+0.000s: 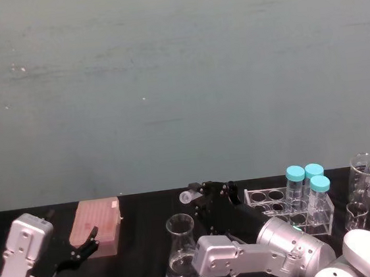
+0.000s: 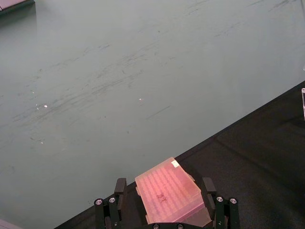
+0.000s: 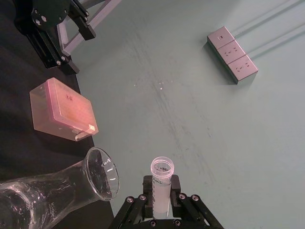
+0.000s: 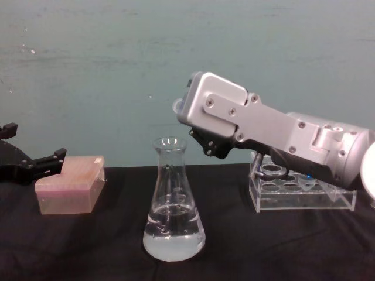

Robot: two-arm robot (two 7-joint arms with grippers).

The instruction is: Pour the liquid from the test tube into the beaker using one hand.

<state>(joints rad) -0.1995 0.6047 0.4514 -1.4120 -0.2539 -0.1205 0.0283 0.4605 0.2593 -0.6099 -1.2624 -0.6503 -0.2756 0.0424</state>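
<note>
A laboratory setting is indicated. A black-covered tabletop (image 4: 263,252) is laid out with labware: a conical glass flask (image 4: 174,205), partly filled, a clear acrylic rack (image 4: 302,199) with round holes, tall teal-capped tubes (image 1: 320,194) stood in that rack, and a graduated glass beaker (image 1: 366,172) with a smaller one just beside it. A pink translucent box (image 4: 69,186) is set at the left. A plain teal surface is seen behind the tabletop.
</note>
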